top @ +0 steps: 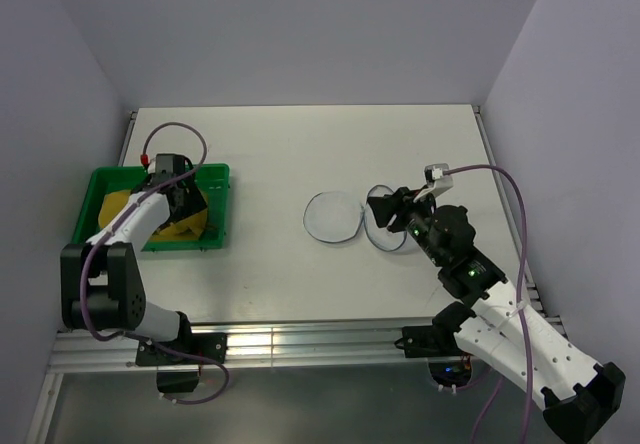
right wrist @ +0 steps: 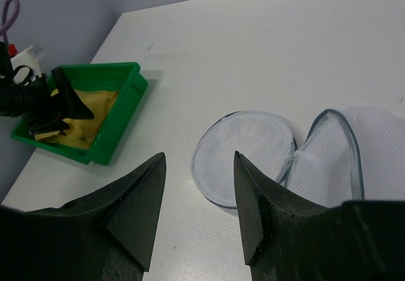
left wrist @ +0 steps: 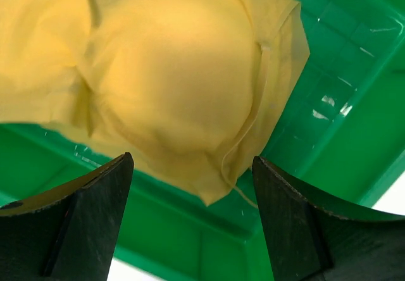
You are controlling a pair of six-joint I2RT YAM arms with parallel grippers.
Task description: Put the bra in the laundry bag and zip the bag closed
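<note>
One soft, two-cupped yellow bra lies in one green plastic tray, left gripper spread above. One round mesh laundry bag gapes; right gripper parted, empty.

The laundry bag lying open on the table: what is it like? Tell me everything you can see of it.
The laundry bag is a small white pouch of see-through mesh, made of two round halves edged in dark bluish zipper trim and joined at one spot. It is unzipped, spread open and empty. One half lies flat on the white table. The other is partly hidden by the right gripper, which hangs open over it; whether they touch is unclear.
</note>
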